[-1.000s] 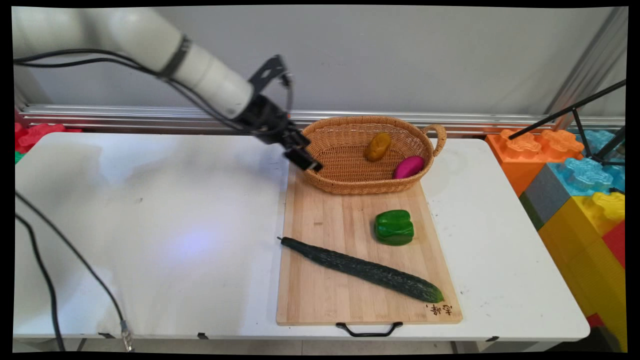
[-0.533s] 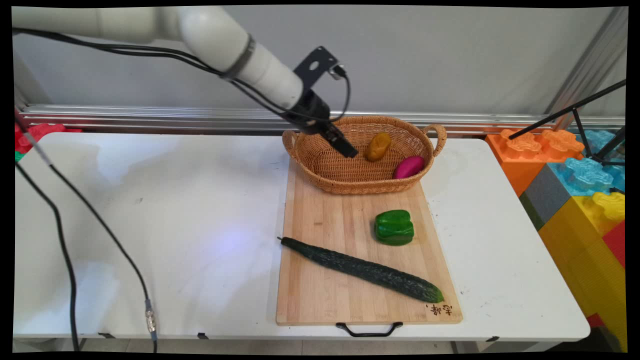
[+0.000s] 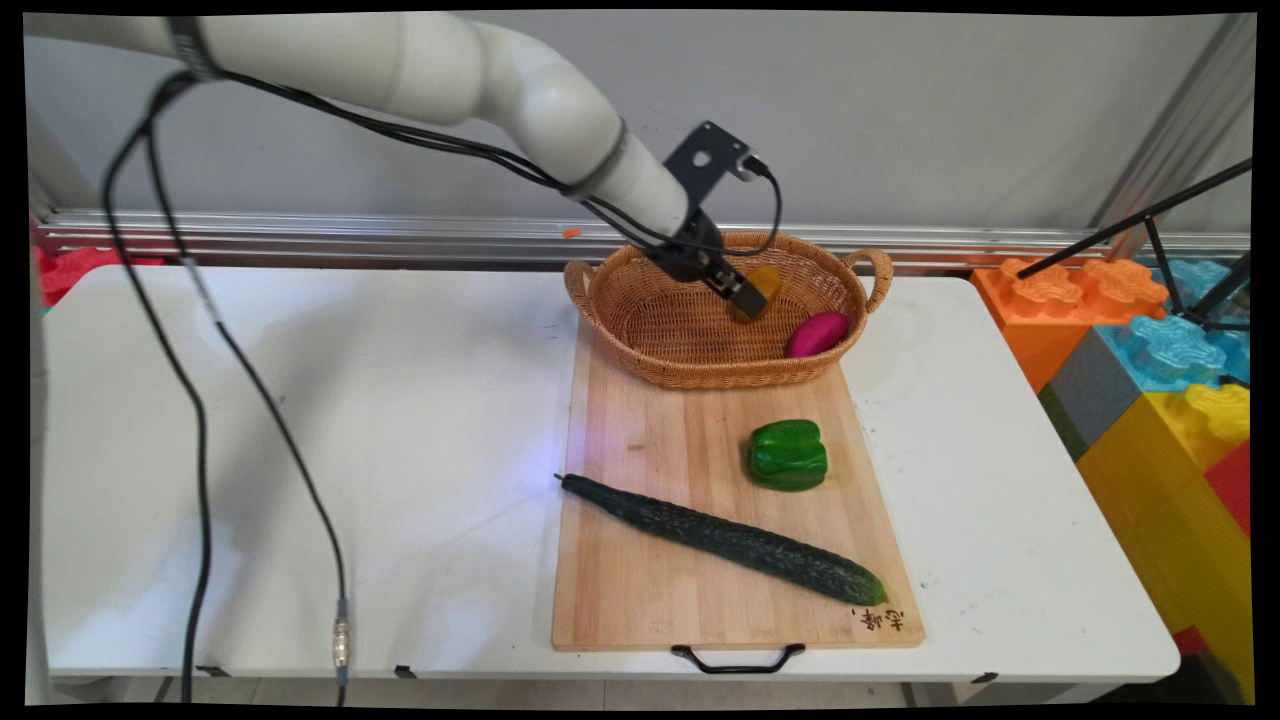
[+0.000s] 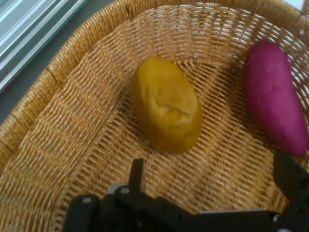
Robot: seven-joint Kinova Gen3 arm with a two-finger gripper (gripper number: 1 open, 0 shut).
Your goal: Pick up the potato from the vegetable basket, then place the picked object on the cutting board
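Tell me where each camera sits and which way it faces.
Main view: fixed above the table's near side, looking down across it at the wall; shows the white arm and hand over the wicker basket.
Hand view: on the hand, looking down into the basket; open fingers show.
Both show: yellow-brown potato, purple sweet potato.

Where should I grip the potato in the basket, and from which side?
Grip the potato across its narrow middle, coming down from above. It lies flat on the basket floor, an oval with free sides, apart from the purple sweet potato. The gripper hangs open just short of it, so its fingers should probably straddle the short axis; the rounded ends would likely slip.
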